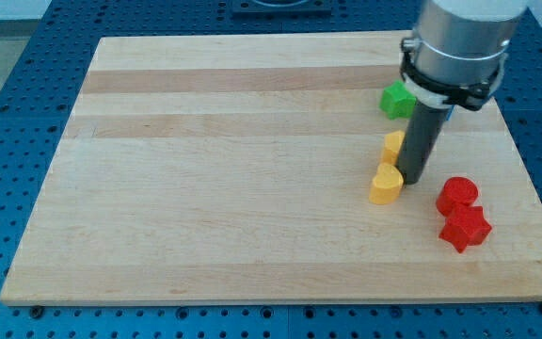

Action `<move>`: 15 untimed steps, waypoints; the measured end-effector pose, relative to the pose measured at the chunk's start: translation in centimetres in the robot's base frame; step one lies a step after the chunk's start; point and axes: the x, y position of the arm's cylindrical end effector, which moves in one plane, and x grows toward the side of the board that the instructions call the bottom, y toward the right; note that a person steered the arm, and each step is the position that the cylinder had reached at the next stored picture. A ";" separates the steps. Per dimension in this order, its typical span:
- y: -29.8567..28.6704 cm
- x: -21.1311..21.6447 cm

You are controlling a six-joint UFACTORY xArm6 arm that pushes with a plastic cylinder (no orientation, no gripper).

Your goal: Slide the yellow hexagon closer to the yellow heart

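A yellow heart block (385,184) lies on the wooden board (215,169) at the view's right of centre. A yellow hexagon block (393,146) sits just above it, partly hidden by my rod. My tip (413,179) rests on the board right beside both yellow blocks, on their right side, touching or nearly touching the heart's upper right edge. The two yellow blocks are very close, almost touching.
A green block (397,99) lies above the yellow ones, partly under the arm's grey body (459,38). A sliver of a blue block (448,115) shows behind the rod. A red round block (457,195) and a red star-like block (465,228) lie at the right.
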 end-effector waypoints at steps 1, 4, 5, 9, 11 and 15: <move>2.1 -3.1; 0.0 -7.0; -2.6 -6.4; -10.7 -0.6; -13.1 -0.6; -8.1 1.7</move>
